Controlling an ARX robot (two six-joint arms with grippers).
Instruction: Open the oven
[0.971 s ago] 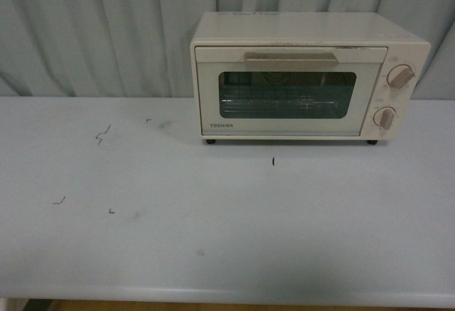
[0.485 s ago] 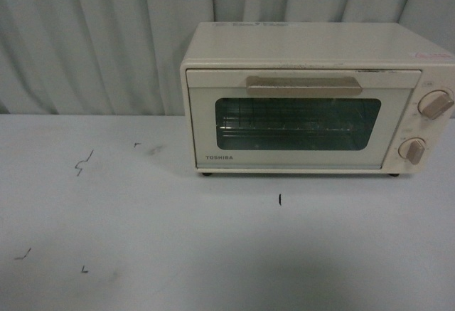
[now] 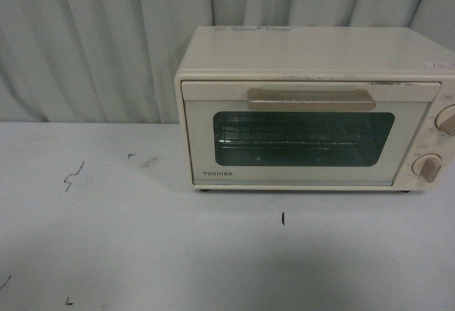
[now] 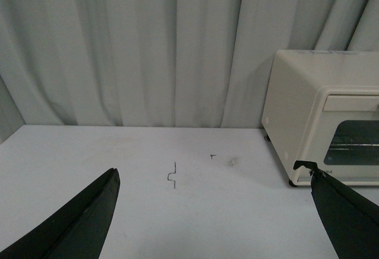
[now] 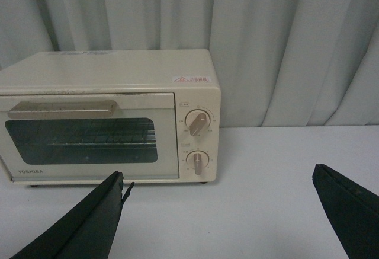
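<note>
Left end effector (image 4: 207, 170) and right end effector (image 5: 218, 172) gape wide, empty, over the table (image 3: 142, 247), clear of the shut oven (image 3: 313, 147).

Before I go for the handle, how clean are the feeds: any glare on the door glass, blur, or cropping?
Front view: dim, even, slightly soft; no glare on the window, rack readable; the oven has its upper knob cropped. Left wrist view: oven cut by the frame edge, left gripper a featureless black shape. Right wrist view: handle and both knobs clear, right gripper equally dark.
</note>
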